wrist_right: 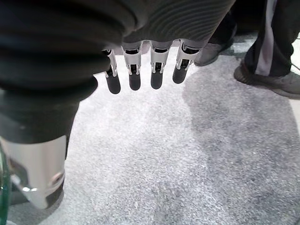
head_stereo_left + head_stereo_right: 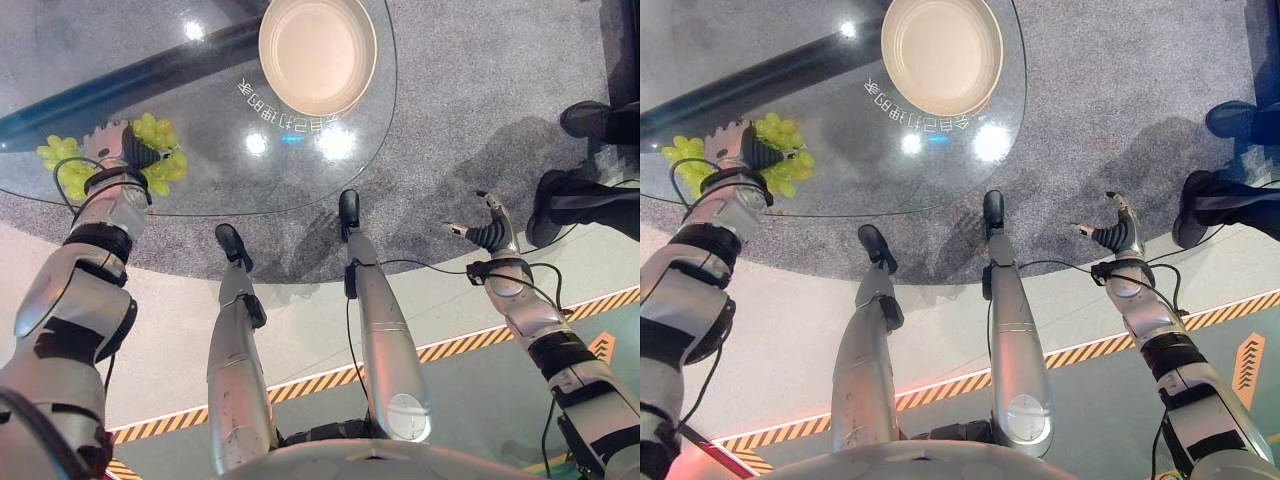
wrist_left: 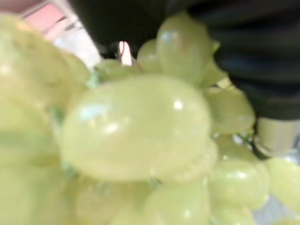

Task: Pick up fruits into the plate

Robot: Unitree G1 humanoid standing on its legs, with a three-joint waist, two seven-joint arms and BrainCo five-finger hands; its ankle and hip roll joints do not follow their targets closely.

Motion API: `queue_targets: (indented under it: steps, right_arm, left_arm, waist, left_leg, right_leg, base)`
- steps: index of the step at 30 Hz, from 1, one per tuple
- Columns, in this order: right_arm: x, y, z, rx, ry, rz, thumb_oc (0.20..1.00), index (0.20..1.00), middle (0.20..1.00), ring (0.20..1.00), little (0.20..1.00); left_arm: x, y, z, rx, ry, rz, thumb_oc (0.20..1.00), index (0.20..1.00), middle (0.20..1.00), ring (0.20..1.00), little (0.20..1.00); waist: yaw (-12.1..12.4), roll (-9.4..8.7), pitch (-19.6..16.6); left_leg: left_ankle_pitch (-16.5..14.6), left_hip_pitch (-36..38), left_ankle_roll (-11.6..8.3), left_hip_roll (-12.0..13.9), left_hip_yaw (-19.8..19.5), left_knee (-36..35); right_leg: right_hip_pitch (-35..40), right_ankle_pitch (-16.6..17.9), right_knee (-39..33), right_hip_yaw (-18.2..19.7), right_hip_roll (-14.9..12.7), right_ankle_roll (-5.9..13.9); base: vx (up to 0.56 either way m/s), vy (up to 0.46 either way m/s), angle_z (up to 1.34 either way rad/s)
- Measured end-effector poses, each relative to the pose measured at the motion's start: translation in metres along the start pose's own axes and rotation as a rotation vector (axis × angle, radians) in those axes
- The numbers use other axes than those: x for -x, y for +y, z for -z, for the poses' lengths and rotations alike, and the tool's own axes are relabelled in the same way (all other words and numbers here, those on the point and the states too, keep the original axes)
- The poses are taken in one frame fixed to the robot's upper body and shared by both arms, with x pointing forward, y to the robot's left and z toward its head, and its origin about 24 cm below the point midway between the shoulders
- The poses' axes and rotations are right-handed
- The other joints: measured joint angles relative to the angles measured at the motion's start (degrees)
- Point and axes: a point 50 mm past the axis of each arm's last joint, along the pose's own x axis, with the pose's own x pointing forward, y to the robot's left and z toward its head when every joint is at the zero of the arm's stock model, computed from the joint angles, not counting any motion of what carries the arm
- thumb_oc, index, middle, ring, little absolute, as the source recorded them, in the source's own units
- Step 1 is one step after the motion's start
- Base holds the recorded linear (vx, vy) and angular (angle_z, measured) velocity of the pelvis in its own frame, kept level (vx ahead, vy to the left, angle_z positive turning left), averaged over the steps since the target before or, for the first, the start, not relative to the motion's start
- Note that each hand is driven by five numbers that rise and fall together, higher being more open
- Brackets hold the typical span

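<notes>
A bunch of green grapes [image 2: 162, 132] lies at the left edge of the round glass table [image 2: 300, 175]. My left hand [image 2: 125, 150] rests on top of the bunch with its fingers curled down into it; the left wrist view has the grapes [image 3: 136, 126] pressed right up against the palm. An empty cream plate [image 2: 318, 52] stands at the table's right edge, well to the right of the grapes. My right hand [image 2: 492, 232] hangs off to the right above the grey carpet, away from the table, with its fingers [image 1: 134, 77] straight and nothing in it.
A person's dark shoes [image 2: 590, 120] and trouser legs [image 2: 590, 205] stand at the far right on the carpet, close to my right hand. A yellow-and-black striped line [image 2: 470, 345] crosses the floor nearer to me.
</notes>
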Motion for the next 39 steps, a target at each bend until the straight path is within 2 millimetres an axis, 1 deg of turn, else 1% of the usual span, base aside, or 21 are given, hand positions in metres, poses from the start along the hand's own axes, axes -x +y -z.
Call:
queue_targets:
  steps: [2,4,5,7,12,13,16,19,21,22,24,29,32,35,37,38,39]
  right_arm:
    - [0.0,0.0,0.0,0.0,0.002,0.0,1.0,1.0,1.0,1.0,1.0]
    - [0.001,0.0,0.001,-0.001,0.002,0.0,1.0,1.0,1.0,1.0,1.0]
    - [0.002,0.002,0.002,-0.003,0.006,-0.004,1.0,1.0,1.0,1.0,1.0]
    - [0.006,0.005,0.006,-0.005,0.012,-0.015,1.0,1.0,1.0,1.0,1.0]
    - [0.016,0.015,0.01,-0.033,0.018,-0.042,1.0,1.0,1.0,1.0,1.0]
    - [0.02,0.02,0.011,-0.046,0.02,-0.055,1.0,1.0,1.0,1.0,1.0]
    - [0.026,0.028,0.013,-0.065,0.032,-0.075,1.0,1.0,1.0,1.0,1.0]
    - [0.03,0.032,0.011,-0.089,0.016,-0.09,1.0,1.0,1.0,1.0,1.0]
    - [0.034,0.035,0.015,-0.094,0.024,-0.105,1.0,1.0,1.0,1.0,1.0]
    - [0.035,0.036,0.016,-0.091,0.024,-0.112,1.0,1.0,1.0,1.0,1.0]
    - [0.042,0.042,0.02,-0.074,0.025,-0.147,1.0,1.0,1.0,1.0,1.0]
    - [0.051,0.051,0.02,-0.085,-0.008,-0.276,1.0,1.0,1.0,1.0,1.0]
    - [0.054,0.054,0.013,-0.112,-0.06,-0.358,1.0,1.0,1.0,1.0,1.0]
    - [0.054,0.052,0.005,-0.138,-0.113,-0.408,1.0,1.0,1.0,1.0,1.0]
    - [0.052,0.05,-0.009,-0.152,-0.177,-0.451,1.0,1.0,1.0,1.0,1.0]
    - [0.05,0.044,-0.025,-0.143,-0.249,-0.504,1.0,1.0,1.0,1.0,1.0]
    - [0.051,0.042,-0.03,-0.133,-0.279,-0.533,1.0,1.0,1.0,1.0,1.0]
  left_arm:
    - [0.003,-0.003,0.005,0.094,0.029,-0.023,0.2,0.2,0.2,0.2,0.2]
    - [0.004,-0.004,0.005,0.145,0.04,-0.042,0.2,0.2,0.2,0.2,0.2]
    - [0.005,-0.004,0.004,0.241,0.055,-0.069,0.2,0.2,0.2,0.2,0.2]
    - [0.007,-0.001,-0.001,0.355,0.045,-0.11,0.2,0.2,0.2,0.2,0.2]
    - [0.011,0.003,-0.005,0.536,0.026,-0.18,0.2,0.2,0.2,0.2,0.2]
    - [0.012,0.005,-0.008,0.586,0.008,-0.198,0.2,0.2,0.2,0.2,0.2]
    - [0.015,0.009,-0.019,0.666,-0.053,-0.209,0.2,0.2,0.2,0.2,0.2]
    - [0.019,0.015,-0.03,0.772,-0.109,-0.222,0.2,0.2,0.2,0.2,0.2]
    - [0.025,0.014,-0.036,0.838,-0.137,-0.218,0.2,0.2,0.2,0.2,0.2]
    - [0.026,0.014,-0.036,0.847,-0.143,-0.217,0.2,0.2,0.2,0.2,0.2]
    - [0.032,0.01,-0.035,0.913,-0.136,-0.216,0.2,0.2,0.2,0.2,0.2]
    - [0.037,0.014,-0.033,0.99,-0.151,-0.224,0.2,0.2,0.2,0.2,0.2]
    - [0.042,0.018,-0.031,1.027,-0.186,-0.224,0.2,0.2,0.2,0.2,0.2]
    - [0.051,0.02,-0.037,1.056,-0.262,-0.195,0.2,0.2,0.2,0.2,0.2]
    - [0.058,0.026,-0.042,1.082,-0.326,-0.175,0.2,0.2,0.2,0.2,0.2]
    - [0.067,0.031,-0.047,1.102,-0.389,-0.144,0.2,0.2,0.2,0.2,0.2]
    - [0.071,0.031,-0.049,1.103,-0.421,-0.114,0.2,0.2,0.2,0.2,0.2]
  waist:
    - [-0.1,-0.06,0.0]
    - [-0.2,-0.06,0.0]
    - [-0.2,-0.07,0.0]
    - [0.1,-0.13,0.1]
    - [0.8,-0.37,0.2]
    - [1.1,-0.36,0.2]
    - [1.8,-0.37,0.2]
    - [2.5,-0.33,0.2]
    - [3.1,-0.3,0.2]
    - [3.3,-0.3,0.2]
    - [3.7,-0.23,0.3]
    - [5.1,0.11,0.6]
    - [5.6,0.21,0.6]
    - [6.3,0.4,0.5]
    - [7.1,0.53,0.5]
    - [7.7,0.68,0.4]
    - [7.9,0.81,0.1]
  left_leg:
    - [-0.1,0.0,-0.04,0.1,-0.2,0.5]
    - [-0.2,0.0,-0.02,0.1,-0.6,0.9]
    - [-0.2,0.1,-0.02,0.1,-1.0,1.1]
    - [-0.2,0.3,-0.02,0.2,-1.7,1.6]
    - [-0.2,2.3,-0.01,0.1,-2.1,1.7]
    - [-0.1,3.0,0.01,0.1,-2.1,1.7]
    - [-0.1,4.9,0.04,0.1,-2.2,1.6]
    - [0.2,8.3,0.03,-0.1,-2.4,0.2]
    - [1.0,11.5,0.04,-0.2,-2.4,-1.7]
    - [1.1,12.4,0.0,-0.2,-2.3,-2.1]
    - [1.4,16.6,-0.05,-0.2,-2.3,-4.1]
    - [2.1,24.2,-0.12,-0.3,-2.3,-7.1]
    - [2.1,28.9,-0.17,-0.4,-2.3,-9.0]
    - [2.1,32.4,-0.23,-0.5,-2.4,-10.4]
    - [1.9,33.5,-0.26,-0.6,-2.5,-10.5]
    - [1.8,35.0,-0.27,-0.7,-2.6,-10.8]
    - [1.8,36.1,-0.28,-0.7,-2.6,-11.3]
  right_leg:
    - [0.3,0.0,0.1,-0.1,0.0,-0.01]
    - [0.7,0.0,0.1,-0.4,0.0,-0.02]
    - [1.2,0.0,0.1,-0.8,0.0,-0.04]
    - [2.1,0.1,0.1,-1.3,0.0,-0.09]
    - [4.4,0.1,0.0,-1.6,-0.1,-0.1]
    - [5.1,0.1,0.0,-1.6,-0.2,-0.1]
    - [7.1,0.1,-0.1,-2.0,-0.3,-0.09]
    - [10.6,0.0,-1.1,-2.6,-0.5,-0.01]
    - [13.6,0.0,-2.2,-3.0,-0.4,-0.02]
    - [14.3,0.0,-2.3,-3.1,-0.4,-0.02]
    - [18.4,0.0,-3.7,-3.6,-0.4,0.0]
    - [26.3,0.2,-6.5,-4.6,-0.4,0.26]
    - [31.5,0.2,-8.9,-5.4,-0.4,0.33]
    - [35.6,0.2,-11.0,-6.1,-0.4,0.48]
    - [37.0,0.3,-11.6,-6.2,-0.4,0.64]
    - [38.7,0.5,-12.2,-6.5,-0.5,0.79]
    - [39.7,0.5,-12.4,-6.5,-0.5,0.82]
  base:
    - [-0.01,-0.015,0.01]
    - [-0.02,-0.031,0.06]
    - [-0.02,-0.026,0.1]
    - [-0.02,-0.031,0.1]
    - [-0.01,-0.008,0.04]
    - [0.0,0.0,0.0]
    - [-0.01,-0.028,0.03]
    - [-0.01,-0.032,0.06]
    - [0.0,-0.007,0.03]
    - [0.0,0.0,0.0]
    - [0.01,-0.009,0.02]
    - [0.03,-0.043,0.06]
    - [0.1,-0.018,0.06]
    - [0.1,-0.017,0.08]
    - [0.12,-0.056,0.03]
    - [0.12,-0.067,0.04]
    - [0.09,-0.056,0.05]
